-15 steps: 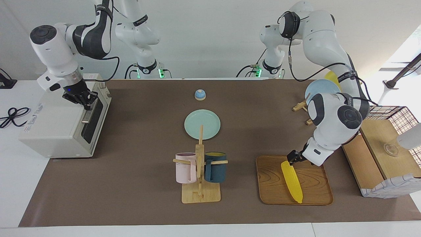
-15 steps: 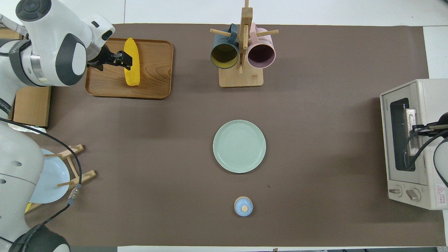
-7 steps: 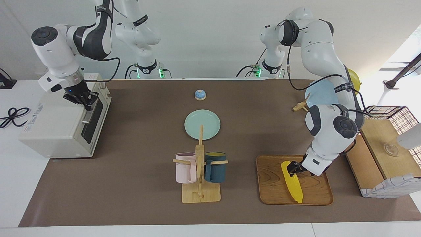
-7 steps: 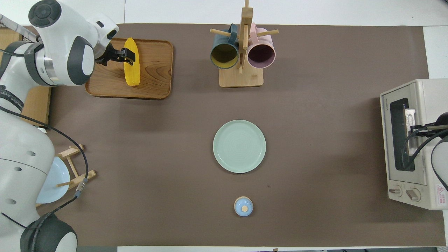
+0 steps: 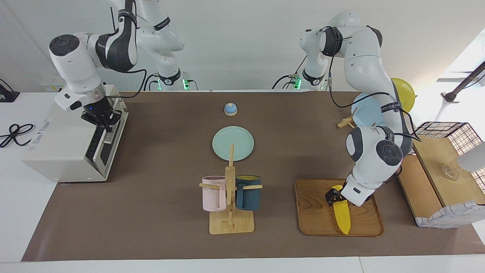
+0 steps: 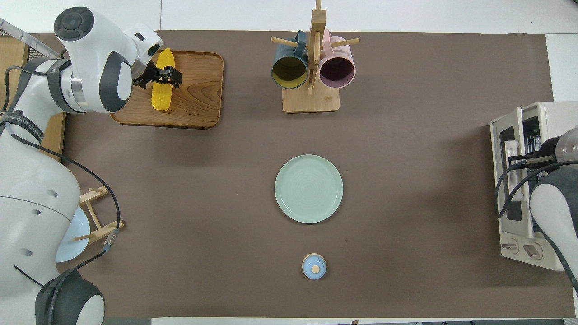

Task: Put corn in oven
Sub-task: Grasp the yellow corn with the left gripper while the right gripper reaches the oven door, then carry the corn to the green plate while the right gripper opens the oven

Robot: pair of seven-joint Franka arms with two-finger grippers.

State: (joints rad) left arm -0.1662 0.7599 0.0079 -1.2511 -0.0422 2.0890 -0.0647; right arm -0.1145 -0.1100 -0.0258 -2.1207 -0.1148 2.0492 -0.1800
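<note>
The yellow corn (image 5: 343,216) (image 6: 161,97) lies on a wooden tray (image 5: 314,212) (image 6: 198,104) at the left arm's end of the table. My left gripper (image 5: 332,197) (image 6: 168,76) is down at the cob's thicker half, open, with one finger on each side of it. The white oven (image 5: 60,148) (image 6: 548,113) stands at the right arm's end. My right gripper (image 5: 104,120) is shut on the oven door's silver handle. The door is tilted ajar, and the overhead view shows the wire rack (image 6: 533,135) through the gap.
A green plate (image 5: 233,143) (image 6: 309,188) sits mid-table. A wooden mug rack (image 5: 231,189) (image 6: 311,67) with two mugs stands farther out, and a small blue bell (image 5: 230,109) nearer the robots. A plate stand with a blue plate (image 5: 365,112) and a wire-and-wood basket box (image 5: 447,170) flank the tray.
The right gripper has pulled the oven door from shut to ajar. The left gripper has come down to straddle the corn. The cob's tip has swung slightly.
</note>
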